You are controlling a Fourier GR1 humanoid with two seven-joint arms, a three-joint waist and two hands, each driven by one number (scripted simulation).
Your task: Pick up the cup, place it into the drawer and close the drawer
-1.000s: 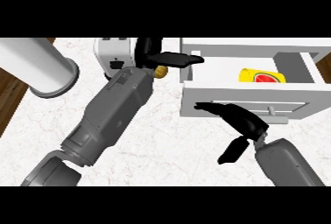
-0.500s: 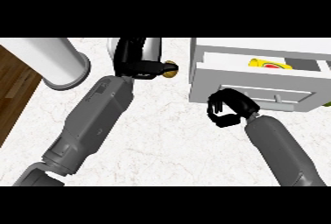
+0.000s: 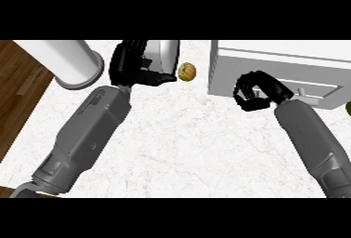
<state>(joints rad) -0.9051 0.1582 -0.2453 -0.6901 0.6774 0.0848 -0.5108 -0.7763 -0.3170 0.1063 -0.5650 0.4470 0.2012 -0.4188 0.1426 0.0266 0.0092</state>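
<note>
My worktop (image 3: 185,139) is white marble with faint veins, dark wood floor (image 3: 24,88) off its left edge. My hands (image 3: 133,65) are black, forearms (image 3: 86,135) grey. Cup (image 3: 163,56) yellow and red, drawer (image 3: 274,65) pale grey, cylinder (image 3: 65,58) white, small ball (image 3: 187,71) olive-yellow.

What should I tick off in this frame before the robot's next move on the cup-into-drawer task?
1. Drawer shut: ok; the white drawer front shows no open compartment.
2. Right hand at the drawer front: ok, its fingers curled, holding nothing visible.
3. Cup inside the drawer: cannot tell; the interior is hidden.
4. Left hand free: ok; its fingers hold nothing.
5. Small brown object: ok, lying apart from the drawer.
6. White cylinder: ok, standing left of both arms.
</note>
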